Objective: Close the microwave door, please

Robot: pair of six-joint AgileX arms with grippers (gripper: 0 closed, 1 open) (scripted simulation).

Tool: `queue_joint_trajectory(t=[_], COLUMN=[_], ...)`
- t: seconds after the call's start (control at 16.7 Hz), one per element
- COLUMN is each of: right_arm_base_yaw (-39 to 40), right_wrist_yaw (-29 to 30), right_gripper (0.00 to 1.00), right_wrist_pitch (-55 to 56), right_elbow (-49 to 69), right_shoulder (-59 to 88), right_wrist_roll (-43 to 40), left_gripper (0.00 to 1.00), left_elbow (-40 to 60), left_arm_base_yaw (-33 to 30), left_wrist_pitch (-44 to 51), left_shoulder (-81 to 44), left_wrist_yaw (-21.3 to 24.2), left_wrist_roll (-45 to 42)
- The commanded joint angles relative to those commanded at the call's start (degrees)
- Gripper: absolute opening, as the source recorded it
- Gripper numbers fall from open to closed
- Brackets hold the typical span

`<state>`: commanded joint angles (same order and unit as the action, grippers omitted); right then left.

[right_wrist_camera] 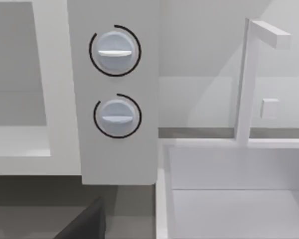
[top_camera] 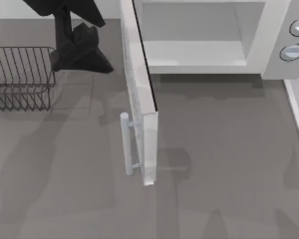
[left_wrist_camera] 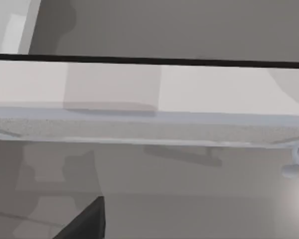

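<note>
Microwave door (top_camera: 139,94) stands wide open, swung out from the left edge of the microwave (top_camera: 274,55) at roughly a right angle to its front and seen edge-on from above, with its dark inner edge toward the cavity. The vertical light-grey bar handle (top_camera: 124,144) sits on the outer face near the free end, on the side turned toward the left claw (top_camera: 82,52). That claw hangs off the door's outer side near the hinge end, apart from the panel and well short of the handle; whether it is apart or together cannot be told. The left wrist view has the door (left_wrist_camera: 149,84) close ahead of the claw as a broad pale band under a thin dark line, with the handle (left_wrist_camera: 294,167) far off along it. The pale cavity (top_camera: 194,35) lies open beyond the door from the left claw. Two round grey-blue knobs (top_camera: 292,52) sit on the side panel past the cavity. The right wrist view faces those knobs (right_wrist_camera: 114,51) head on, with the right claw (right_wrist_camera: 84,226) low before the microwave (right_wrist_camera: 119,164); its state cannot be told either. Beside the panel is a white basin (right_wrist_camera: 229,199) with an angular white spout (right_wrist_camera: 244,84). A dark wire rack (top_camera: 22,77) rests on the grey desk (top_camera: 229,164) just beside the left claw, on the side away from the door.
</note>
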<state>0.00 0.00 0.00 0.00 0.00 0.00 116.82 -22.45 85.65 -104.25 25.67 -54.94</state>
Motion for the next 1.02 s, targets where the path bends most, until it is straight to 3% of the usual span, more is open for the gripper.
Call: queue_joint_trajectory(t=[0.24, 0.66, 0.96, 1.02], right_arm_base_yaw=[0.0, 0.0, 0.0, 0.0], right_wrist_yaw=[0.0, 0.0, 0.0, 0.0], right_gripper=[1.00, 1.00, 1.00, 1.00], right_wrist_pitch=[0.0, 0.0, 0.0, 0.0], right_elbow=[0.0, 0.0, 0.0, 0.0], right_shoulder=[0.0, 0.0, 0.0, 0.0], right_wrist_roll=[0.0, 0.0, 0.0, 0.0], left_gripper=[1.00, 1.00, 1.00, 0.92], left_elbow=[-2.4, -16.1, -17.5, -17.5], left_arm_base_yaw=[-0.6, -4.9, -5.3, -5.3], left_wrist_pitch=[-2.4, -17.8, -19.2, -19.2], left_shoulder=[0.3, 0.7, 0.7, 0.7], left_wrist_yaw=[-0.2, -1.5, -1.7, -1.7], left_wrist_roll=[0.7, 5.1, 5.6, 5.6])
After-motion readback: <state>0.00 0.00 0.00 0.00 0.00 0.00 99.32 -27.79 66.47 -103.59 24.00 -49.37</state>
